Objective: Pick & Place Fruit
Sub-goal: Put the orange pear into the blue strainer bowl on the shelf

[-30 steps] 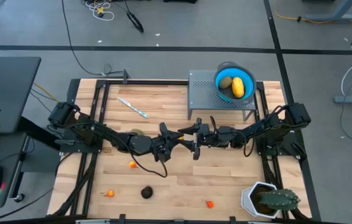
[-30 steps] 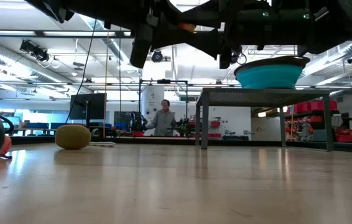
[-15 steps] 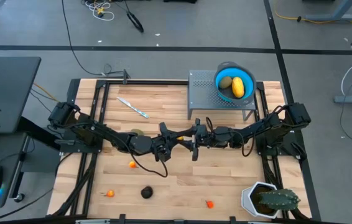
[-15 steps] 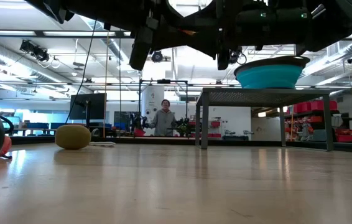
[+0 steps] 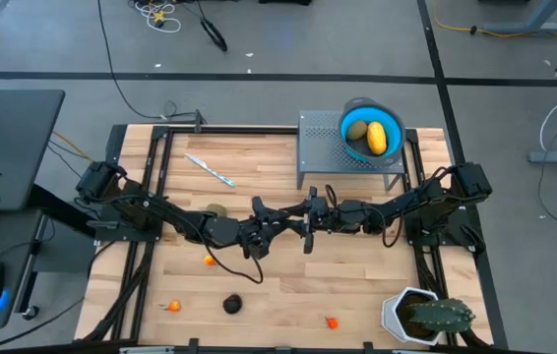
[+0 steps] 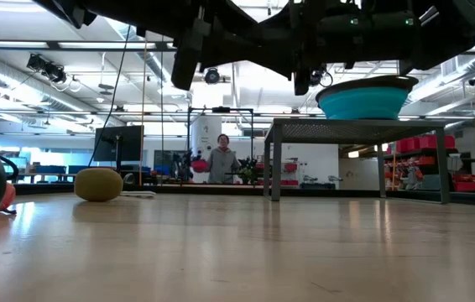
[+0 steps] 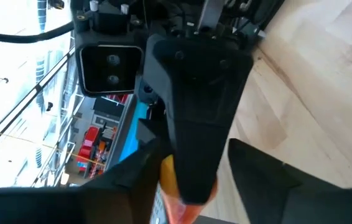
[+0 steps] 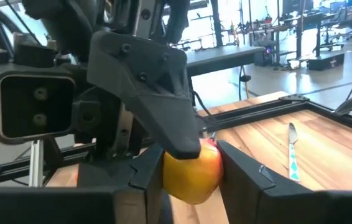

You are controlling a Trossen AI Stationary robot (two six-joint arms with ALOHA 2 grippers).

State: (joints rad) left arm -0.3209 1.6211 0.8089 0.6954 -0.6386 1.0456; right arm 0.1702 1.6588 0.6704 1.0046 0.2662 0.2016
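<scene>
Both grippers meet in mid-air over the table's middle, left gripper (image 5: 291, 218) and right gripper (image 5: 309, 218) tip to tip. Between them is a yellow fruit with a red blush (image 8: 191, 171), and only the right one is shut on it. The blue bowl (image 5: 370, 133) sits on a grey mesh stand and holds a yellow oblong (image 5: 377, 138) and an olive oval (image 5: 356, 130). On the table lie another olive oval (image 5: 216, 209), a near-black round piece (image 5: 231, 305) and orange bits (image 5: 209, 261), (image 5: 173, 306), (image 5: 331, 322). My left gripper comes level from the table's left. One finger (image 8: 157, 74) lies on the fruit's top (image 8: 208, 146); the right arm's finger hides the rest of its loosening hold. The fruit is clear of the table. My right gripper pinches the fruit's two sides (image 8: 170, 174) between its fingers (image 8: 241, 168), level from the table's right. The fruit is lifted clear of the table.
A thin silvery stick (image 5: 210, 168) lies at the far left of the table. A potted cactus (image 5: 426, 315) stands at the near right corner. The mesh stand (image 5: 320, 147) rises at the far right. A person stands far off in the room (image 6: 219, 161).
My right gripper's fingers, wide open a second ago, have shut around the fruit that the left gripper held out. Both arms have otherwise stayed over the table's middle.
</scene>
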